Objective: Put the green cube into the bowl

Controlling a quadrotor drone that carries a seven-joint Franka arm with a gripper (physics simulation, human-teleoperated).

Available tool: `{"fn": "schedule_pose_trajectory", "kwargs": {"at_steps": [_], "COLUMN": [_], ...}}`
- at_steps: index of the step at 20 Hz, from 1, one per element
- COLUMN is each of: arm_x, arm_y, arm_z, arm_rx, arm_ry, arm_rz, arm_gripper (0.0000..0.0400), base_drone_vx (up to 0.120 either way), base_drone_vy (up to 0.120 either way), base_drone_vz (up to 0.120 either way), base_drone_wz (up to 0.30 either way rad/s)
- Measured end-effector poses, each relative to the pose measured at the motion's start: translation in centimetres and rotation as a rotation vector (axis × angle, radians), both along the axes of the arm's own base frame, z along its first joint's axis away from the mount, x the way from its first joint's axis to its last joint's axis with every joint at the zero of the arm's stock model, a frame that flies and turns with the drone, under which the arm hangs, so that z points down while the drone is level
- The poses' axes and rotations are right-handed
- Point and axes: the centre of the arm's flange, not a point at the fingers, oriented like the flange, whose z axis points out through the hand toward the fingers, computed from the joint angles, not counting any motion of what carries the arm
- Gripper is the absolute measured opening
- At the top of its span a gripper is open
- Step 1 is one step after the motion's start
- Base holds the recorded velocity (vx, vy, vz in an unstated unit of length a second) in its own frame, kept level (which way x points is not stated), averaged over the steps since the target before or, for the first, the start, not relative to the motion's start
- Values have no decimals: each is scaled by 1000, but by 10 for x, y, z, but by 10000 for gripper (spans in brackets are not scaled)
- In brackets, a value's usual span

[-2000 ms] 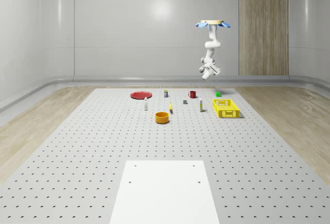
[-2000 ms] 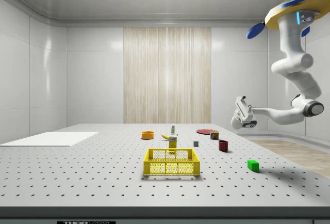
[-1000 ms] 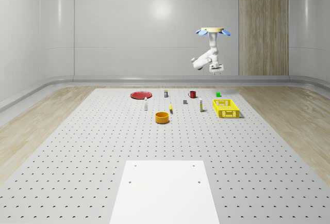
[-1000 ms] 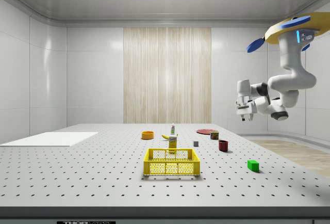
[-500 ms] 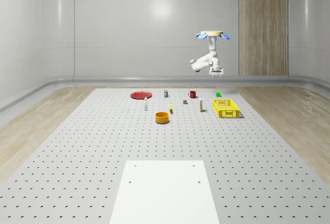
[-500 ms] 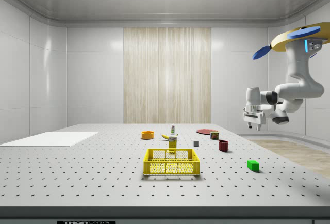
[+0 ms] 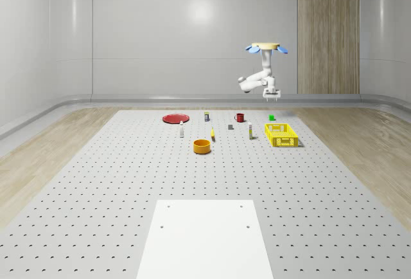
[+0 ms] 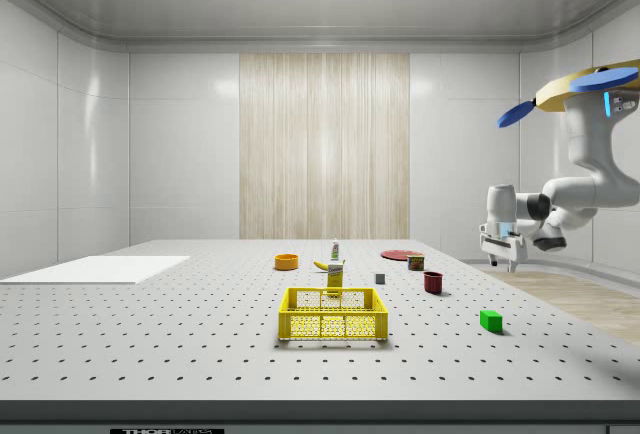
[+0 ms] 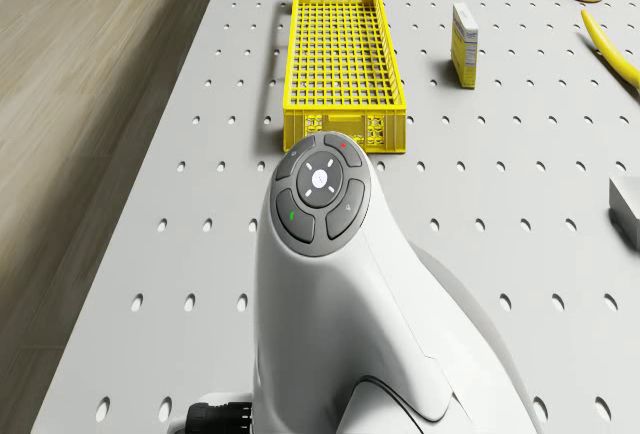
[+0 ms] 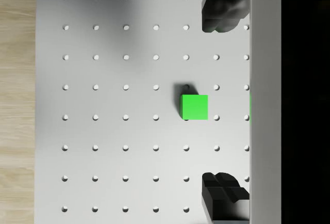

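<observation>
Wrist view: green cube [image 10: 194,107] sits on perforated table [image 10: 124,146], between two dark fingertips [image 10: 223,10], nearer their tip side than dead centre. Fingers spread wide, holding nothing. Side view: gripper [image 8: 503,246] hangs well above cube [image 8: 490,320], pointing down; drone [image 8: 585,84] hovers high over table's far edge. Cube not yet grasped. Orange bowl [image 7: 202,146] well apart, toward whole-scene view's left. Left to do, by my reckoning: descend, grip, carry, drop in bowl.
</observation>
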Motion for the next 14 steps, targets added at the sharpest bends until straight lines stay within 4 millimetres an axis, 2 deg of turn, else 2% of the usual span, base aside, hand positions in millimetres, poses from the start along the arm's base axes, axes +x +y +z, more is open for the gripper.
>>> {"fn": "schedule_pose_trajectory", "kwargs": {"at_steps": [6,9,14], "arm_x": [0,0,0], "arm_y": [0,0,0], "arm_z": [0,0,0], "arm_rx": [-2,-2,-3], "arm_ry": [0,0,0], "arm_rz": [0,0,0], "arm_gripper": [400,400,400], "base_drone_vx": [0,93,8], "base_drone_vy": [0,0,0], "base_drone_vz": [-120,-120,-120], "base_drone_wz": [0,0,0]}}
